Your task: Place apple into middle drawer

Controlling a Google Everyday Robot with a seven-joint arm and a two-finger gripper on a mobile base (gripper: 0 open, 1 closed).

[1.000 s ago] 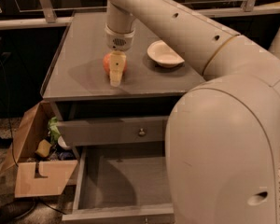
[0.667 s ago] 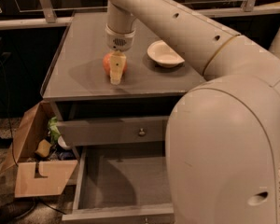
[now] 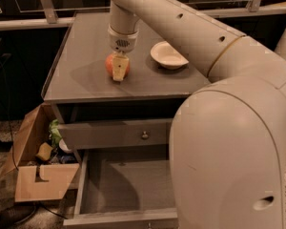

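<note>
The apple (image 3: pixel 109 65), small and red-orange, sits on the grey cabinet top (image 3: pixel 86 75). My gripper (image 3: pixel 118 68) reaches straight down onto it; one pale finger (image 3: pixel 119 70) covers the apple's front and the fingers close around it. The apple still looks to be resting on the top. The middle drawer (image 3: pixel 128 182) is pulled open below, showing its flat grey floor, low side walls and thick front board; nothing lies in it. My arm's large pale body hides the drawer's right part.
A shallow white bowl (image 3: pixel 168 55) sits on the cabinet top right of the apple. A shut grey drawer with a round metal knob (image 3: pixel 145 135) is above the open one. An open cardboard box (image 3: pixel 40 175) with clutter stands on the floor at left.
</note>
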